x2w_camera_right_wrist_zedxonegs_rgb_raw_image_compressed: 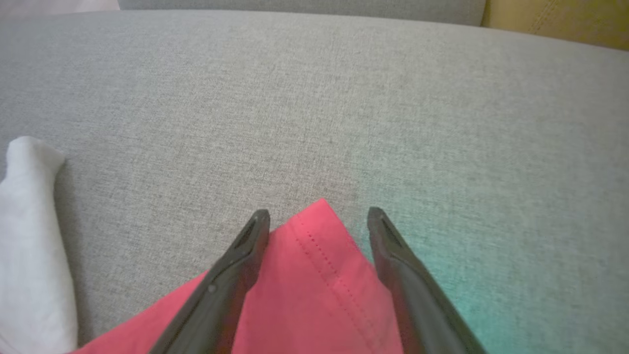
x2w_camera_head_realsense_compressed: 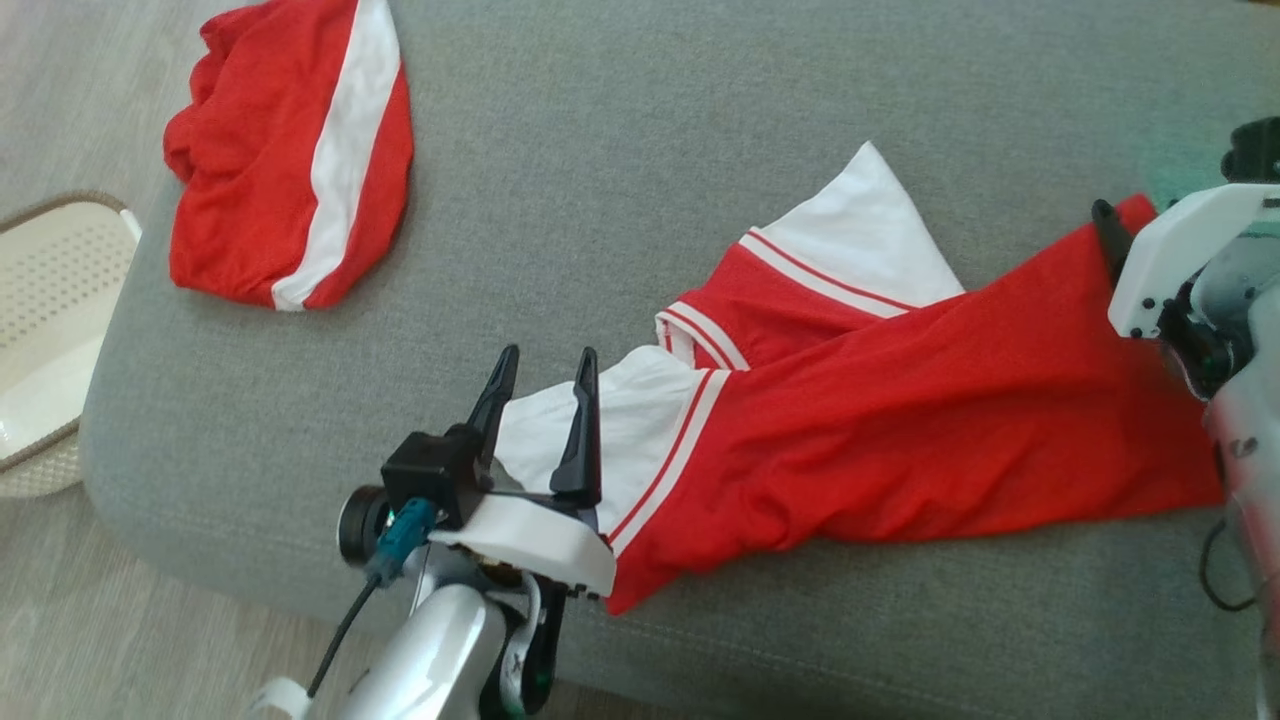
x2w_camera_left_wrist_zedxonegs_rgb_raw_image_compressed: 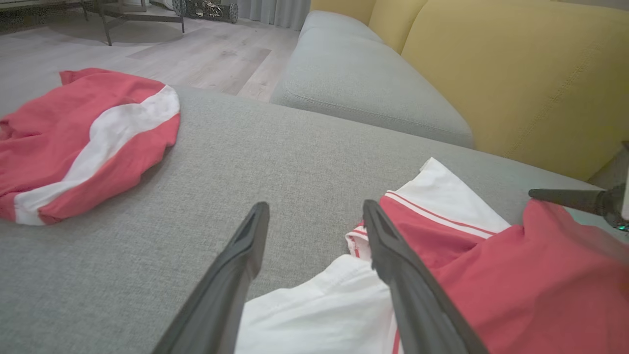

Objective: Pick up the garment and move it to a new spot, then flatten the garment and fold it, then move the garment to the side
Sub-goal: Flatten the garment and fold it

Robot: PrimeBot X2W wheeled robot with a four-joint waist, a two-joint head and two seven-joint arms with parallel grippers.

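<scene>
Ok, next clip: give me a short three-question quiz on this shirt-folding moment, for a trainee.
1. True or false: the left gripper is shut on the spread garment.
2. What lies between the fingers of the right gripper? A) a white button B) a red hemmed corner C) a basket handle.
3. Name the thing on the grey cushion nearest the basket.
Key: 1 false, its fingers stand apart over the white sleeve. 2 B. 3 the second red garment, which has a white stripe.

Garment [x2w_camera_head_realsense_compressed: 900, 420] red w/ white sleeves, red stripes; 2nd garment [x2w_camera_head_realsense_compressed: 290, 150] red, white band; sofa [x2w_camera_head_realsense_compressed: 620, 150] grey.
</scene>
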